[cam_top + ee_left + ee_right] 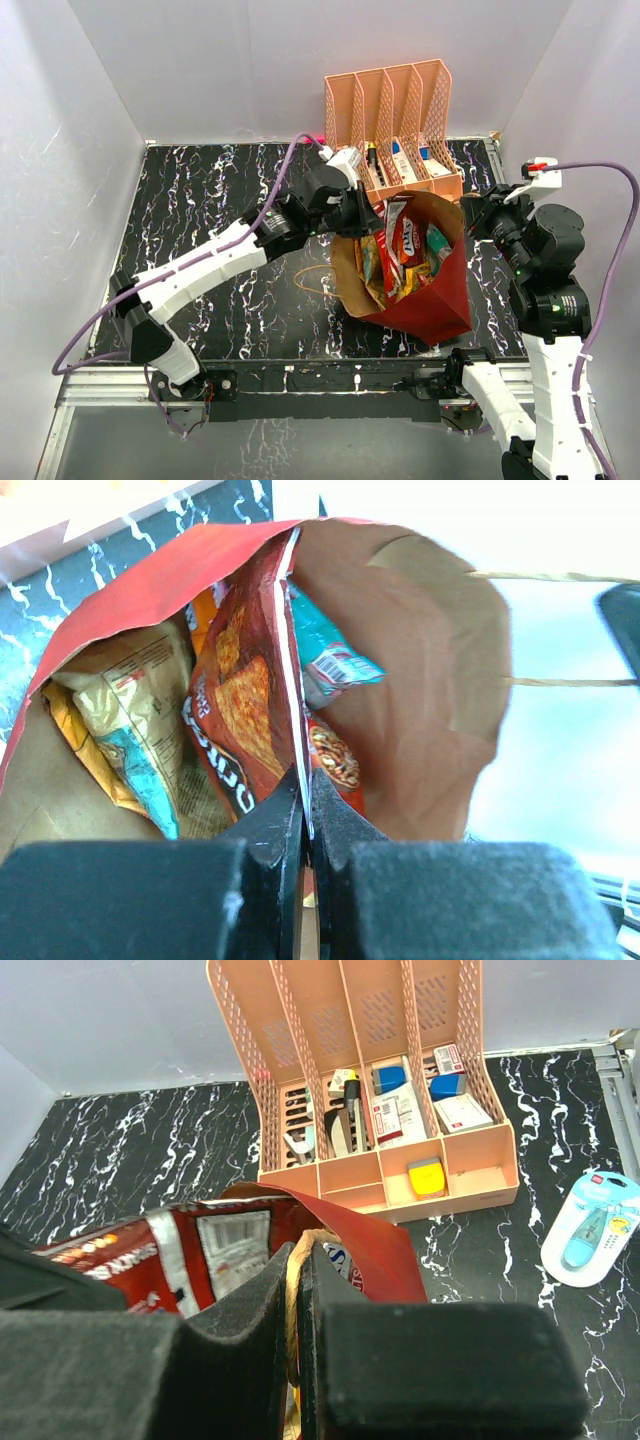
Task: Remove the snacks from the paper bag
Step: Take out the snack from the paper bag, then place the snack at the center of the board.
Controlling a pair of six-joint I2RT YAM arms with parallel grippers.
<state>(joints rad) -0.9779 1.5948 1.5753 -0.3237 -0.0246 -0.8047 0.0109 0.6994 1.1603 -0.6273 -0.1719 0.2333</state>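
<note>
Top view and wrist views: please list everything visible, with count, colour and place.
paper bag: one, dark red, right of table centre.
snacks: at least four, red, orange, gold, teal, inside the bag.
organizer: one, peach, behind the bag.
tag: one, light blue, right of organizer.
table: one, black marbled.
left gripper: one, black, shut on one of the snacks.
right gripper: one, black, shut on the paper bag's handle.

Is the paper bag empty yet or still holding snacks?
Not empty. The paper bag stands open with several snacks upright inside; the left claw is shut on one red chip packet, not yet out.
</note>
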